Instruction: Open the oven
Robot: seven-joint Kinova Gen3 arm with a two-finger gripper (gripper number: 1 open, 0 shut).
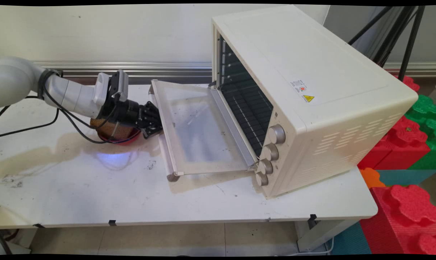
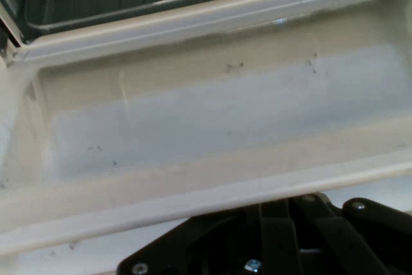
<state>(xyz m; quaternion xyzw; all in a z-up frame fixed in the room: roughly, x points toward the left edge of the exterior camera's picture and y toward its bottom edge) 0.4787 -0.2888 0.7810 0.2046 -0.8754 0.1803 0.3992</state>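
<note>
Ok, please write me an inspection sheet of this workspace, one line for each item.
Surface: white table, stained and scuffed, with dark marks near its left side.
Job's things: cream toaster oven on the table, its glass door folded down and open; dark racks show inside.
Clutter: a brown round thing in a red dish behind the arm, mostly hidden.
Grippers: gripper at the door's outer edge; it is shut.
Cables: black cables hang from the arm and trail on the table.
Surroundings: white wall, tripod legs, red and green foam blocks on the right.
</note>
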